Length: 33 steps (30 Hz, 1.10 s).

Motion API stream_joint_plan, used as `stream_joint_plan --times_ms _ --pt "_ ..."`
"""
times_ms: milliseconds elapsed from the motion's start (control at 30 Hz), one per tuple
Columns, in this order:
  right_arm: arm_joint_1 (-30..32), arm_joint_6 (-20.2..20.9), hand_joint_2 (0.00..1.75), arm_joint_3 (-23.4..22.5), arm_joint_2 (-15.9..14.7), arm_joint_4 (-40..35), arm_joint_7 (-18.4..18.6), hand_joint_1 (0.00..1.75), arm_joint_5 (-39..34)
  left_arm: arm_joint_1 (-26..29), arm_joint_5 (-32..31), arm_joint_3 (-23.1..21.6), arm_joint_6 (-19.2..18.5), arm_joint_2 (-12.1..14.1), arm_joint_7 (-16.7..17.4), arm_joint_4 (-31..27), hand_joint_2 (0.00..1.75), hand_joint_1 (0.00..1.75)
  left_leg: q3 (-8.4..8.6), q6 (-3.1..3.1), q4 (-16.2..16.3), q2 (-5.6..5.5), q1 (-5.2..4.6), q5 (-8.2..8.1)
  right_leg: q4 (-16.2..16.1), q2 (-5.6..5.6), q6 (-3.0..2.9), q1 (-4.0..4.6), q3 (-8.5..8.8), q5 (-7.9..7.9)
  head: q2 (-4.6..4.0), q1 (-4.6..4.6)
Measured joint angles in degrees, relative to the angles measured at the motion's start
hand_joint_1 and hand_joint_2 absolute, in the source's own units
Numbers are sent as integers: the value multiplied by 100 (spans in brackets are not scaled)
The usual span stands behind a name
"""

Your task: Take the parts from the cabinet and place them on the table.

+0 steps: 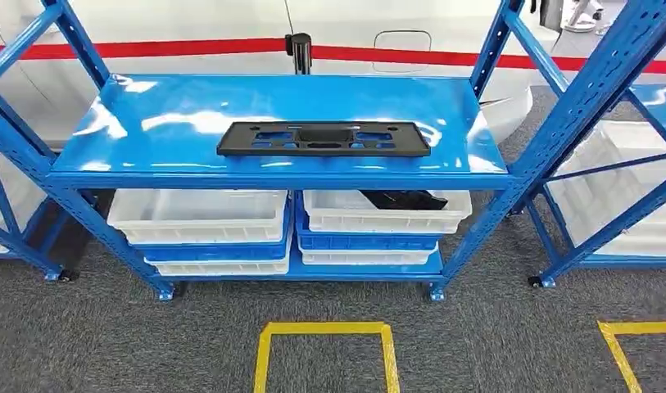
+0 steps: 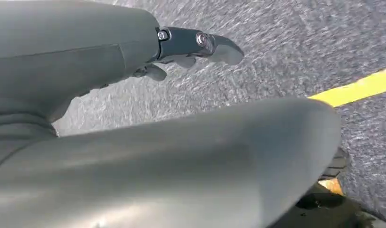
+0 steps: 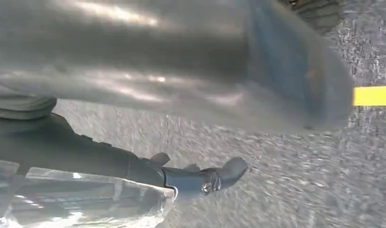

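A flat black plastic part (image 1: 323, 137) with several cut-outs lies across the front middle of the blue rack's top shelf (image 1: 174, 106). A second dark part (image 1: 399, 199) pokes out of the right white bin (image 1: 378, 219) on the shelf below. My left hand (image 2: 148, 142) hangs over grey carpet, its fingers (image 2: 200, 45) spread away from the thick thumb, holding nothing. My right hand (image 3: 157, 71) hangs the same way, its dark fingers (image 3: 205, 180) apart from the thumb and empty.
A left white bin (image 1: 200, 214) sits beside the right one, both stacked on blue and white bins. Another blue rack (image 1: 632, 164) with white bins stands at the right. A yellow tape square (image 1: 325, 329) marks the carpet before the rack. A black post (image 1: 299, 51) stands behind.
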Motion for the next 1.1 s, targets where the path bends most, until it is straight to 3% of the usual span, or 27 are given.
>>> stream_joint_plan --times_ms 33,67,100,133,167,200,233,267,300,333,367,400,433,467,500,567,600,633,700,733,767,800,833,867,900,1033,1100 --pt "-10 0 0 -4 0 0 -2 0 -2 12 0 2 0 0 2 0 0 0 -12 6 2 112 -14 -1 483 -38 -5 -8 -229 -186 0 -15" --pt "-5 2 0 -7 0 0 -2 0 -2 14 0 2 0 4 2 2 0 0 -19 6 4 203 -17 -1 795 -49 22 -11 -361 -268 0 4" --pt "9 0 0 -13 -4 0 -2 0 -2 13 -2 0 0 4 2 2 0 0 -21 5 4 285 -21 -1 826 -56 67 -23 -353 -245 0 -2" --pt "23 0 0 -33 -7 0 0 0 -7 11 -4 0 0 4 2 0 0 0 -18 1 6 370 -21 -3 554 -72 132 -26 -167 -126 0 4" --pt "26 0 0 -42 -13 0 0 0 -4 10 -11 -4 0 -2 4 2 0 0 -9 -7 7 449 -20 -8 41 -127 193 -33 141 58 0 9" --pt "16 -2 0 -42 -17 -2 9 0 4 10 -15 -9 0 -4 9 2 0 0 3 -34 12 459 -19 -17 -572 -204 238 -51 503 237 0 6" --pt "7 -4 0 -42 -20 -2 18 0 20 1 -20 -20 0 -4 13 0 0 0 17 -78 21 506 -40 -24 -1030 -287 212 -76 731 269 0 4" --pt "1 -2 0 -42 -17 0 37 0 44 -12 -24 -35 4 -2 20 0 0 0 -14 -127 23 540 -80 -48 -1011 -272 160 12 797 296 0 0" --pt "21 -4 0 -44 -17 0 61 0 66 -28 -35 -48 4 0 22 0 0 0 9 -149 35 549 -80 -44 -1008 -249 93 -15 759 321 0 -37" --pt "41 -2 0 -44 -20 0 92 0 92 -49 -39 -59 2 -4 20 0 175 0 30 -169 34 558 -66 -41 -1003 -245 68 8 753 308 0 -31" --pt "53 -2 0 -44 -20 2 136 0 105 -60 -46 -74 2 -9 17 0 175 0 45 -211 16 567 -49 -27 -1004 -236 6 35 699 296 0 -28" --pt "48 -4 0 -44 -17 2 166 0 112 -62 -63 -85 -2 -9 -2 0 175 0 35 -263 35 528 -24 -57 -1024 -218 -50 -31 767 323 0 -22" --pt "44 -2 0 -42 -17 2 197 0 131 -62 -77 -87 -33 -7 -57 0 175 0 -13 -316 152 287 -1 -159 -1035 -200 -78 -57 765 335 0 -42" --pt "28 -2 0 -42 -22 2 234 0 142 -60 -83 -87 -72 -7 -124 0 175 0 -121 -323 412 108 5 -369 -1031 -195 -123 -55 760 353 0 -76" --pt "8 0 0 -42 -20 2 253 0 153 -51 -87 -87 -103 -4 -179 0 175 0 -327 -332 860 24 7 -638 -1030 -178 -145 -42 743 361 0 -68" --pt "-6 37 0 -42 -13 4 351 0 197 -31 -83 -87 -131 7 -292 0 175 0 -725 -339 1692 -11 10 -961 -1023 -128 -170 -5 715 376 0 -70" --pt "-1 37 175 -42 -11 4 391 0 206 -24 -70 -85 -144 7 -328 0 175 0 -788 -336 1809 -10 10 -937 -1021 -107 -177 5 713 380 0 -68" --pt "2 37 175 -42 -13 4 437 0 227 -23 -68 -85 -183 7 -343 0 175 0 -736 -321 1670 -10 11 -786 -1019 -85 -177 11 715 381 0 -72" --pt "-16 31 175 -42 -9 4 492 0 282 -22 -68 -85 -188 13 -341 0 175 0 -272 -263 718 -16 10 -228 -1019 -33 -174 21 734 382 0 -74" --pt "-27 13 175 -37 -7 4 534 0 304 -12 -68 -85 -181 24 -319 0 175 0 -38 -220 260 -44 10 -34 -1019 -16 -172 26 743 382 0 -74" --pt "-29 0 175 13 -4 -7 546 0 273 22 -44 -83 -177 50 -308 0 175 0 31 -197 95 -74 -25 -125 -1018 -9 -153 53 737 390 0 -63" --pt "-27 0 175 101 -13 -48 546 0 172 61 0 -85 -177 57 -308 0 175 0 16 -179 64 -62 -44 -88 -1010 -1 -130 74 717 386 0 -61" --pt "-18 2 175 192 -20 -83 546 0 56 111 29 -85 -179 63 -308 0 175 0 24 -204 28 -48 -49 -64 -976 -2 -122 86 692 357 0 -77" --pt "-6 22 175 276 -50 -112 544 0 -66 149 72 -85 -186 63 -308 0 175 0 31 -242 38 -40 -55 -72 -987 -3 -152 146 674 350 0 -50" --pt "13 43 0 362 -52 -124 538 0 -212 216 120 -85 -190 89 -308 0 175 0 35 -225 37 -40 -83 -66 -988 -3 -116 98 633 358 0 -50" --pt "138 159 0 759 -72 -192 472 0 -890 349 314 -85 -240 147 -341 -61 175 0 -3 -150 41 -43 -143 -52 -991 -7 -76 95 672 385 0 -50" --pt "217 232 0 977 -98 -241 413 0 -1222 421 418 -87 -280 171 -361 -99 175 0 -8 -142 44 -40 -154 -48 -993 -4 -60 87 668 397 0 -46"
